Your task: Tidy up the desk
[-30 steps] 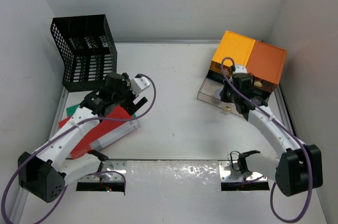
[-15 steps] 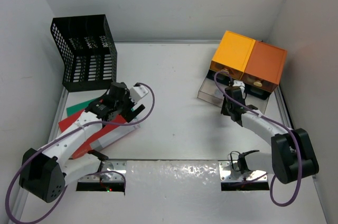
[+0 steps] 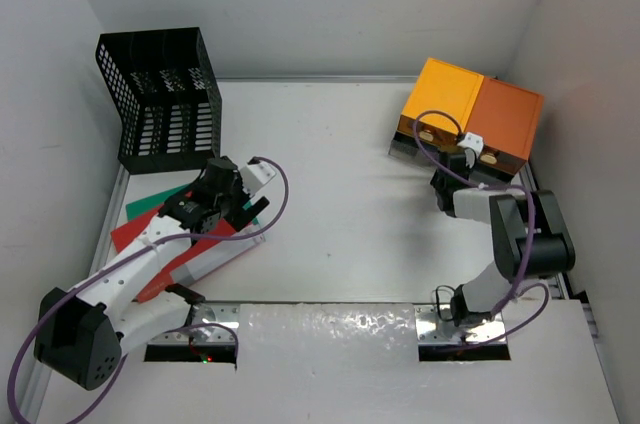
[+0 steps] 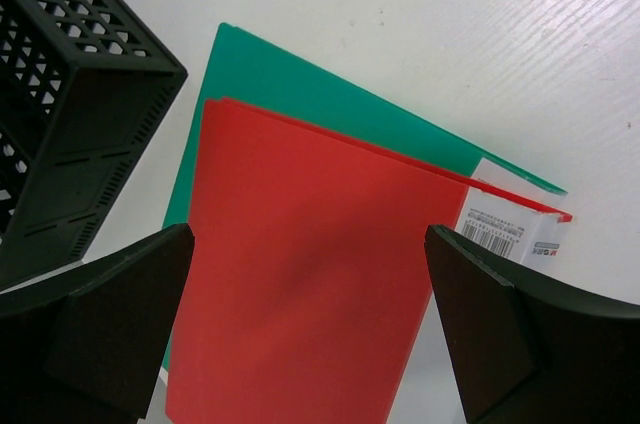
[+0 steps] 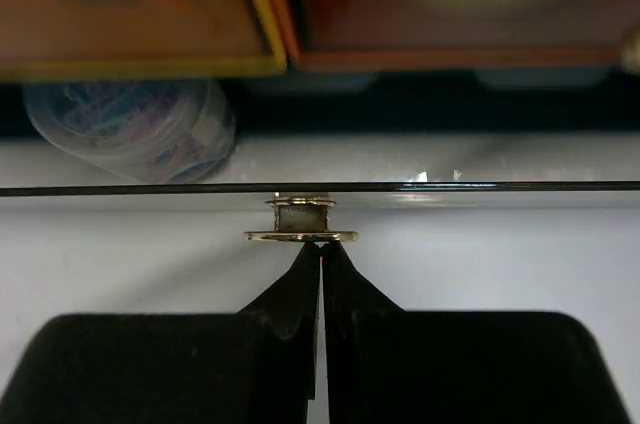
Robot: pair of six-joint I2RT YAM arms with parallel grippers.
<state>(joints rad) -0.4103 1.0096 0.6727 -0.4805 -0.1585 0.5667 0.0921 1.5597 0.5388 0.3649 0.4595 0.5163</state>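
This was a robotics lab test cell dressed up as an office desk, not a working office. A bare white tabletop [image 3: 340, 214] sat boxed in by plain white walls [image 3: 330, 4], with metal rails [image 3: 320, 79] along its edges. Two robot arms, the left arm [image 3: 120, 274] and the right arm [image 3: 520, 234], were bolted at its near edge, with purple cables [image 3: 288, 182] looping off them. The office touches were few: a black mesh rack [image 3: 160, 99], a red folder [image 4: 300, 274] over a green folder [image 4: 300, 94], and two orange drawer boxes [image 3: 470, 109].
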